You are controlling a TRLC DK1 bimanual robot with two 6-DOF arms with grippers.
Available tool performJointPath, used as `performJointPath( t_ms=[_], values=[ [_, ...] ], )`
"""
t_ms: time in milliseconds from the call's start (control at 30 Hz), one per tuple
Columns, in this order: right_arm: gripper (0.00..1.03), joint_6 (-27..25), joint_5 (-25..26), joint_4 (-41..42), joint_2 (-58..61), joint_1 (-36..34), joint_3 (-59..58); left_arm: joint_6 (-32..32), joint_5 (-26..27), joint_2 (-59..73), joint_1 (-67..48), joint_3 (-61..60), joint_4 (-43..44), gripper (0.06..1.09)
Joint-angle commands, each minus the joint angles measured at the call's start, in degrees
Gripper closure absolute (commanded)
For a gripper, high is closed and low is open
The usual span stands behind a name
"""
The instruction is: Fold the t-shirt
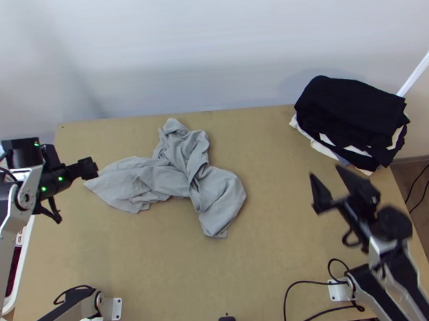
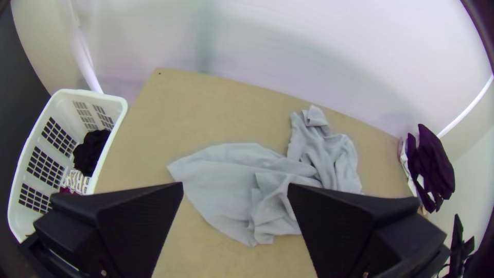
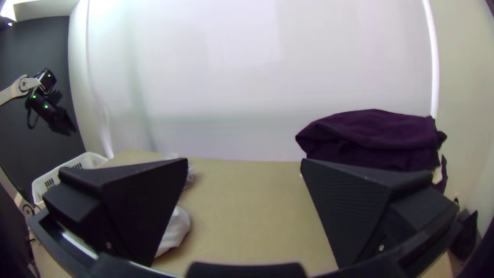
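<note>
Top view: the grey t-shirt (image 1: pixel 177 175) lay bunched and twisted on the light wooden tabletop (image 1: pixel 269 245), left of its middle, one broad part spread toward the left side, another crumpled toward the far edge, and a rounded fold toward the near edge. The left tool (image 1: pixel 88 168) was just beside the tip of that broad part, pointing in over it from the left side. In the left wrist view its two wide fingers (image 2: pixel 128 221) stood far apart, released, with the rumpled cloth seen past and between them. The right tool (image 1: pixel 329 181) was well apart from the t-shirt, over the right side of the tabletop, released too; in the right wrist view its fingers (image 3: pixel 355 211) were parted widely. Farther out, a pile of dark and white clothes (image 1: pixel 350 108) sat at the far right corner, nearer to the right tool than the t-shirt was. Beyond the left edge of the tabletop stood a white basket (image 2: pixel 87 93), holding a black cloth (image 2: pixel 91 152) and other garments.
</note>
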Motion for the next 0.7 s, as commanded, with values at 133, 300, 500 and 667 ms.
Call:
performJointPath(
  t_ms=[133, 300, 500, 667],
  values=[
    [0.04, -4.0, -0.7, -3.2, 26.5, 7.1, 23.4, -2.7, 0.6, -3.2, -0.9, -1.8, 2.3, 0.1],
    [0.04, -4.3, -0.7, -5.1, 41.8, 12.5, 37.1, -2.5, 0.5, -4.4, -0.3, -1.8, 2.3, 0.1],
    [0.04, -1.6, -0.7, -7.1, 60.2, 15.8, 51.7, -1.9, 0.5, -5.2, 0.2, -1.9, 2.2, 0.1],
    [0.04, 2.6, -0.7, -13.8, 73.7, 17.0, 64.0, -1.6, 0.4, -5.3, 0.2, -2.1, 2.2, 0.1]
  ],
)
